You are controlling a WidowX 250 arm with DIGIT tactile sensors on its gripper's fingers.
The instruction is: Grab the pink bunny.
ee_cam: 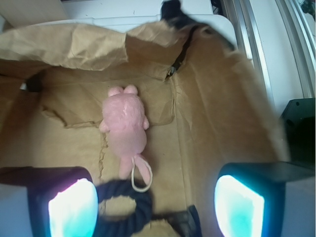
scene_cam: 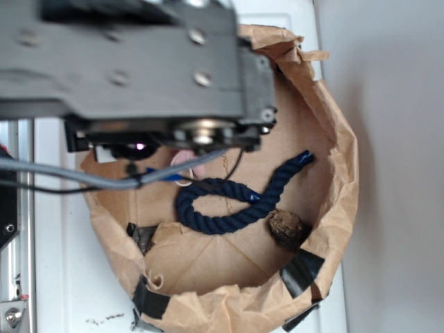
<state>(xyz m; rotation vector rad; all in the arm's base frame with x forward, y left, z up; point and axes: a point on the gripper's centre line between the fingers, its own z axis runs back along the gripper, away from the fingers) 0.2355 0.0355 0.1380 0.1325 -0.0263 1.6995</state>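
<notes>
The pink bunny (ee_cam: pixel 126 128) lies lengthwise on the brown paper floor, its ears pointing away from the camera and its cream loop cord (ee_cam: pixel 141 177) trailing toward me. My gripper (ee_cam: pixel 155 207) hangs open above the floor. Its two lit pads (ee_cam: pixel 71 207) stand wide apart, and the bunny is just beyond them, not between them. In the exterior view the arm (scene_cam: pixel 139 69) covers most of the bunny, leaving only a pink sliver (scene_cam: pixel 187 165) visible under it.
A dark blue rope (scene_cam: pixel 229 208) loops across the floor, and in the wrist view the rope (ee_cam: pixel 126 207) lies between the pads. A brown lumpy chunk (scene_cam: pixel 288 229) sits beside it. Crumpled paper walls (scene_cam: pixel 340 173), patched with black tape, ring the area.
</notes>
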